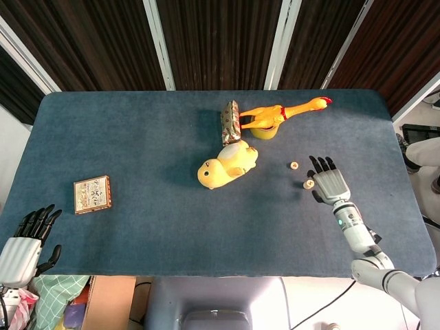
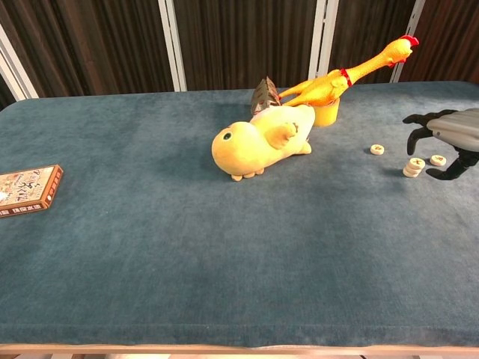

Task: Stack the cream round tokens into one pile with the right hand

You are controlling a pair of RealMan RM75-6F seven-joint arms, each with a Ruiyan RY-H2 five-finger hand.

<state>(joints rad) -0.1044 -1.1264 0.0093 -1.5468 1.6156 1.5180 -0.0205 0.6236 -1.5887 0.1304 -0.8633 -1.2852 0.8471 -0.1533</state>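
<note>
The tokens lie at the right of the counter (image 1: 137, 137). A small pile (image 2: 412, 167) stands just left of the right hand (image 2: 454, 134); in the chest view it reads as about three tokens stacked on one another, while the head view shows it only as a single cream disc (image 1: 309, 183) touching the hand's near-left edge. Another token (image 2: 438, 160) shows in the chest view beneath the curved fingers (image 2: 419, 120), between fingers and thumb; the head view hides it under the hand (image 1: 331, 182). One more token (image 2: 378, 149) lies apart, left and a little farther back, also clear in the head view (image 1: 293, 165).

The right hand hovers palm down over the counter, fingers apart and arched, gripping nothing; whether a fingertip touches the pile cannot be told.

Left of the tokens, a yellow plush duck (image 2: 262, 140) lies on its side mid-counter. Behind it a rubber chicken (image 2: 346, 75) rests across a yellow cup (image 2: 324, 114), with a patterned box (image 1: 230, 122) on edge just left. A flat card box (image 1: 92, 194) lies near the left edge.

The left hand (image 1: 26, 246) shows only in the head view, over the counter's near-left corner, fingers loosely spread and holding nothing.
</note>
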